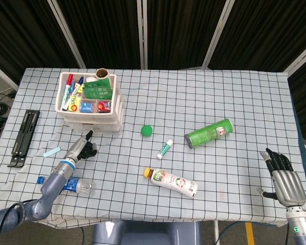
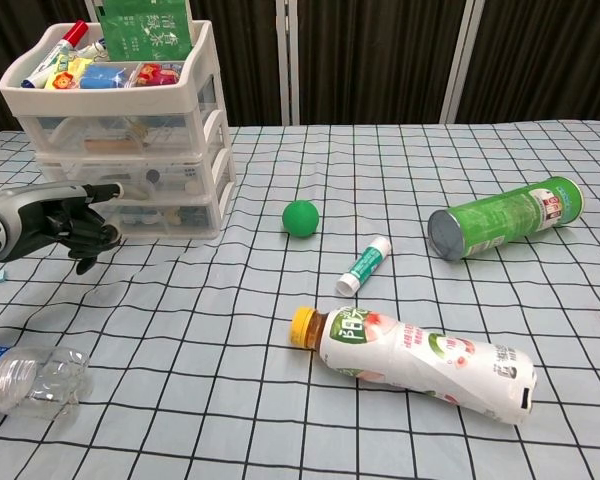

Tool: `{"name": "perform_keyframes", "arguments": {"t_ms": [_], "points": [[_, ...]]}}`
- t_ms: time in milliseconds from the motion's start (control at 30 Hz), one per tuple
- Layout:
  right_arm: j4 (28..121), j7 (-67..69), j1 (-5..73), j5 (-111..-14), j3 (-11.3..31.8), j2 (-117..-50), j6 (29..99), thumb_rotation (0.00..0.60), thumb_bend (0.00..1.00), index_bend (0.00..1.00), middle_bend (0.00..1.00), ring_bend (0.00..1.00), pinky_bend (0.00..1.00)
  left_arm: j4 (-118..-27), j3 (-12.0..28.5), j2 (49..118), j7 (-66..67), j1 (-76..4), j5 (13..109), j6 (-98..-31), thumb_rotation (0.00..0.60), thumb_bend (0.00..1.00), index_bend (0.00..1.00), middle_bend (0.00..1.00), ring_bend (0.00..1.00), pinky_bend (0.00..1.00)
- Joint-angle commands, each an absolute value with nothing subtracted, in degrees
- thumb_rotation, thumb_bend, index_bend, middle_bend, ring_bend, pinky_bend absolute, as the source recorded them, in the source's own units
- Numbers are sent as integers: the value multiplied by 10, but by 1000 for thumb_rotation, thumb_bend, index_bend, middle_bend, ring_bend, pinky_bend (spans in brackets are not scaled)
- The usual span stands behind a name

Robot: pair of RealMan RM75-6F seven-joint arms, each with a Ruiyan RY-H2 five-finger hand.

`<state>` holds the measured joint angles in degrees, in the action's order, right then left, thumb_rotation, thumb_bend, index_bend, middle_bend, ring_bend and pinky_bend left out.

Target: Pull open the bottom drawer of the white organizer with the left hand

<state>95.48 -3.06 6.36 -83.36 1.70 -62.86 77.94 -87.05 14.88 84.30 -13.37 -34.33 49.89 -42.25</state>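
Observation:
The white organizer point(image 1: 112, 115) point(image 2: 205, 120) stands at the table's back left, its top tray full of pens and packets. Its bottom drawer point(image 2: 170, 216) looks closed. My left hand point(image 1: 81, 149) point(image 2: 60, 222) hovers just in front of that drawer at its left end. One finger stretches toward the drawer front, its tip very near it, and the others bend loosely downward; it holds nothing. My right hand point(image 1: 283, 176) hovers at the table's near right edge with fingers spread and nothing in it. The chest view does not show it.
A clear water bottle point(image 1: 74, 186) point(image 2: 30, 380) lies beneath my left forearm. A green ball point(image 1: 147, 130), a glue stick point(image 1: 164, 148), a green can point(image 1: 209, 132) and a drink bottle point(image 1: 171, 181) lie mid-table. A black stand point(image 1: 24, 138) sits far left.

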Motion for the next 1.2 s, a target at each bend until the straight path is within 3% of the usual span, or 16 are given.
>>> {"name": "perform_keyframes", "arguments": {"t_ms": [33,700,1200], "points": [[955,-32,64,-833,17,-629,779,600,18,0,0,0,0,-863,153,849,-150,-342,507,-417,600,894,0,884,849,699],[955,-36,65,-831,16,-630,776,600,18,0,0,0,0,-843,160,868,-213,-340,542,-392,600,894,4,884,849,699],[956,-41,65,-830,15,-631,774,600,19,0,0,0,0,-844,147,865,-258,-321,600,-397,600,894,95,884,849,699]]}}
